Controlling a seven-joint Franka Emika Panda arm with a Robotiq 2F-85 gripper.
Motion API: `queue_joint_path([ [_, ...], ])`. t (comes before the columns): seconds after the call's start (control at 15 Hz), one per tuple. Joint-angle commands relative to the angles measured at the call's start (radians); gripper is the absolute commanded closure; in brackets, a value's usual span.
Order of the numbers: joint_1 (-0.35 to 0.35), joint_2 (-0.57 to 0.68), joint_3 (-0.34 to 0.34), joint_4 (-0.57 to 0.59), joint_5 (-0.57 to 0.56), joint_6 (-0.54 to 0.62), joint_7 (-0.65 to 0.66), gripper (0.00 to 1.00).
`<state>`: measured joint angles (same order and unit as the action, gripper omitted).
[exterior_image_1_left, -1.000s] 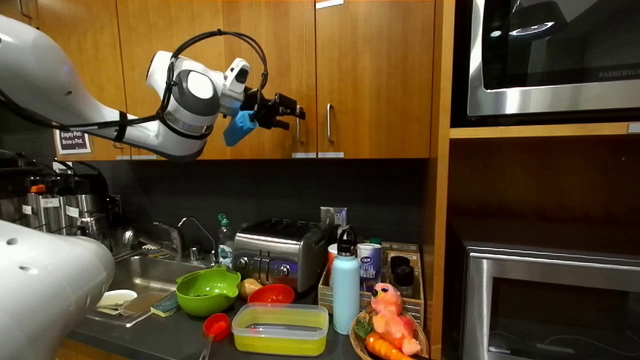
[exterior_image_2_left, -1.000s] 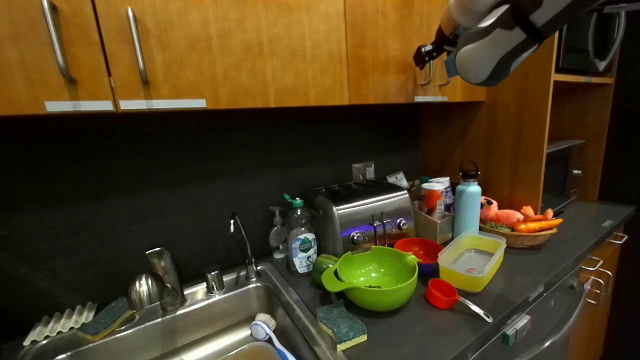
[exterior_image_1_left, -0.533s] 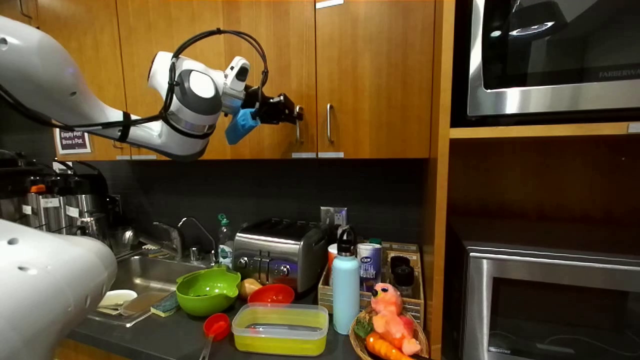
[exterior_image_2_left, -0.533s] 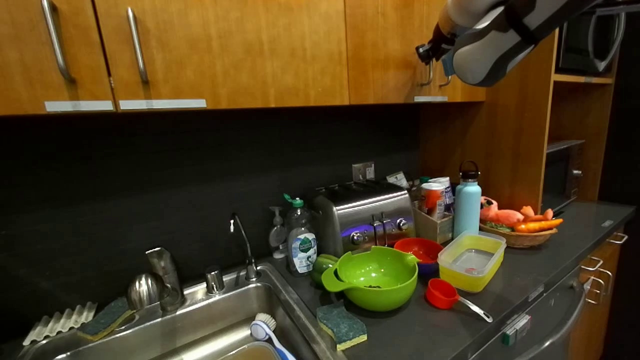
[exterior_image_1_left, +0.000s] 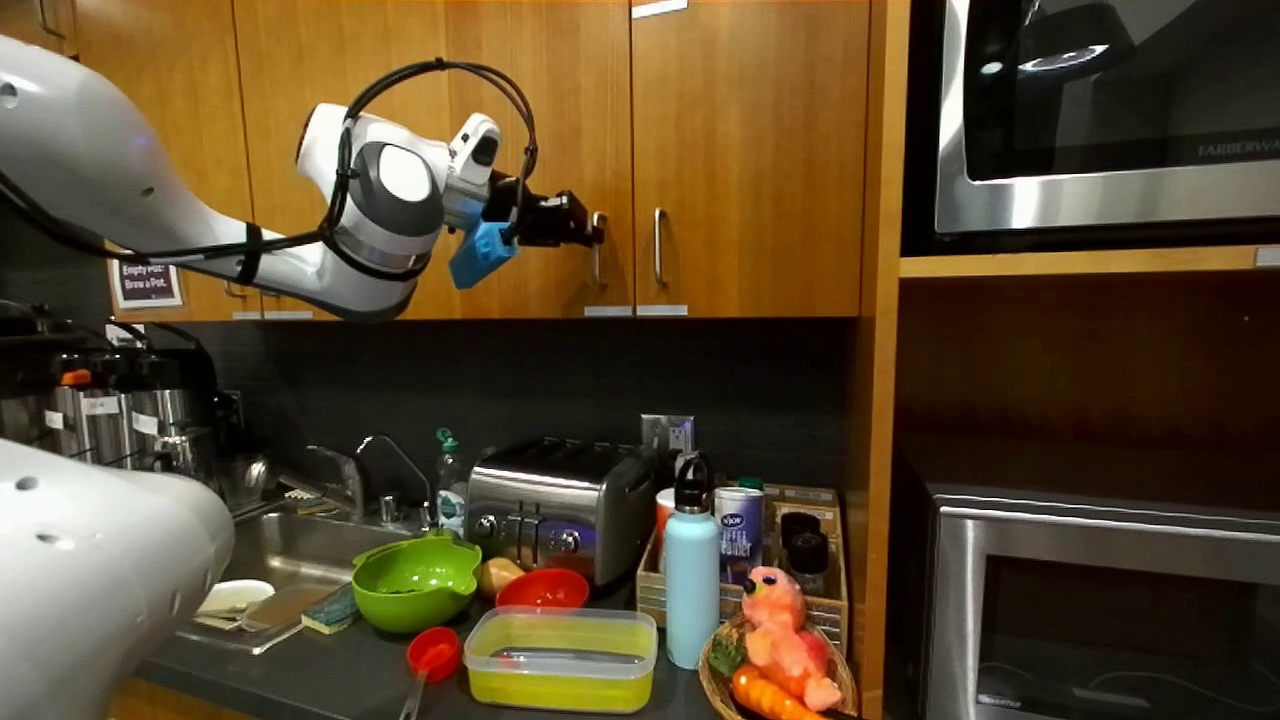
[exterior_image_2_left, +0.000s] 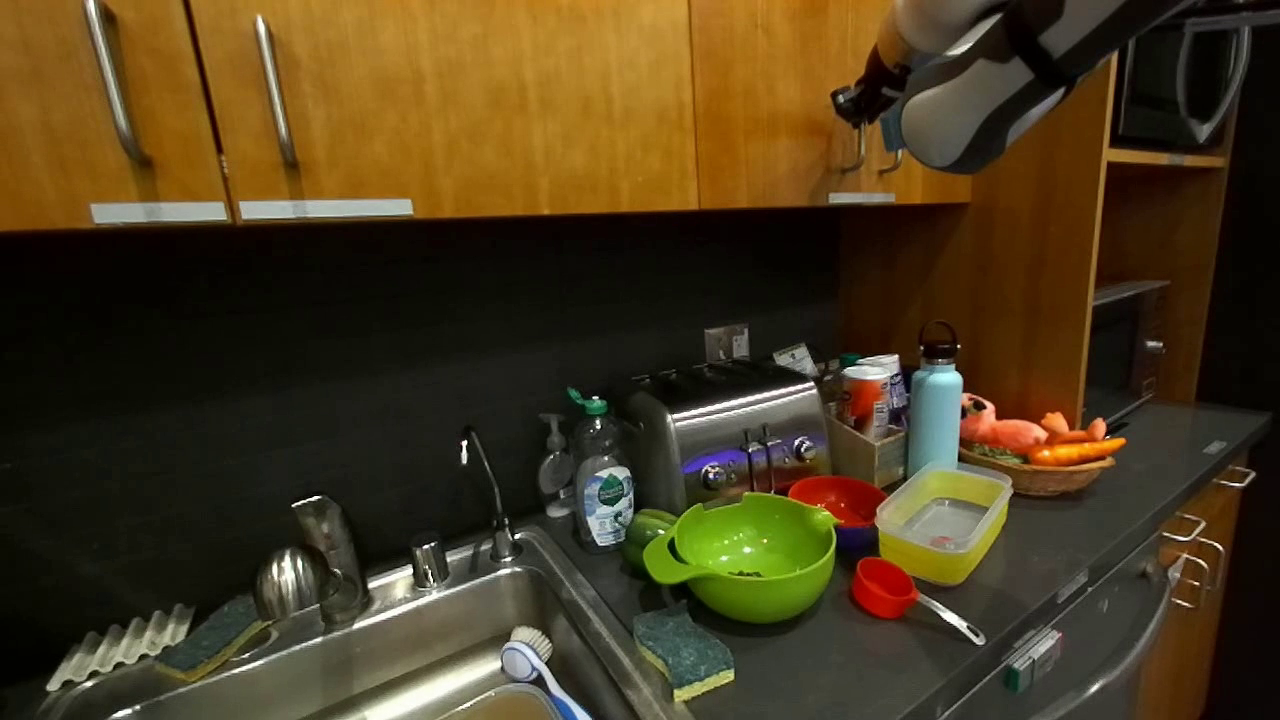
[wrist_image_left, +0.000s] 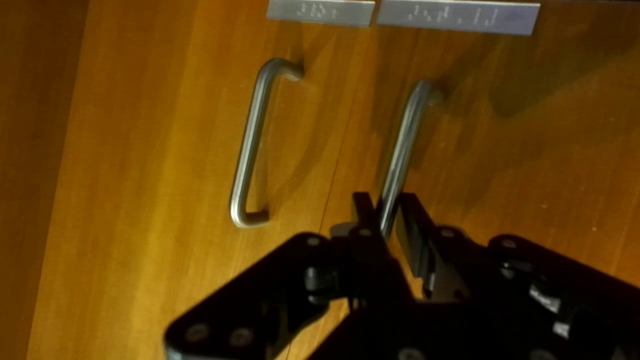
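1. Far left in an exterior view, the white arm comes in and reaches across, up high. Below it is the sink.
2. Next, on the counter, sit a green bowl and a shiny toaster, with a yellow tub nearer the front edge.
3. Up above the toaster, the gripper is at the metal handle, low on a closed cabinet door. The wrist view shows one finger on each side, right up against the metal — so it looks clamped on the handle, near its top end.
4. I think the step in hand is getting hold of that handle. The next move calls for a snug, steady squeeze, since smooth round metal could slip.
5. Just to the right, on the next door, is a second handle. Nothing touches it.
6. Farther right, down low, stand a blue bottle and then a basket with a pink toy bird in it.
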<state>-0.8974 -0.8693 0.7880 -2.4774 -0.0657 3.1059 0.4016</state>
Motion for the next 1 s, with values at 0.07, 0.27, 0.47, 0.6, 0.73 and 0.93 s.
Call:
queue_joint_path([
  [0.07, -0.013, -0.005, 0.005, 0.002, 0.026, 0.023, -0.012, 0.96],
  [0.27, 0.020, -0.014, -0.009, 0.012, 0.018, -0.032, -0.033, 0.96],
  [0.47, 0.060, -0.047, -0.030, 0.028, 0.007, -0.125, -0.042, 0.96],
  [0.6, 0.086, -0.072, -0.038, 0.041, -0.001, -0.202, -0.033, 0.96],
  [0.73, 0.107, -0.096, -0.044, 0.049, -0.009, -0.274, -0.013, 0.96],
  [0.93, 0.131, -0.143, -0.053, 0.050, -0.026, -0.363, 0.018, 0.96],
])
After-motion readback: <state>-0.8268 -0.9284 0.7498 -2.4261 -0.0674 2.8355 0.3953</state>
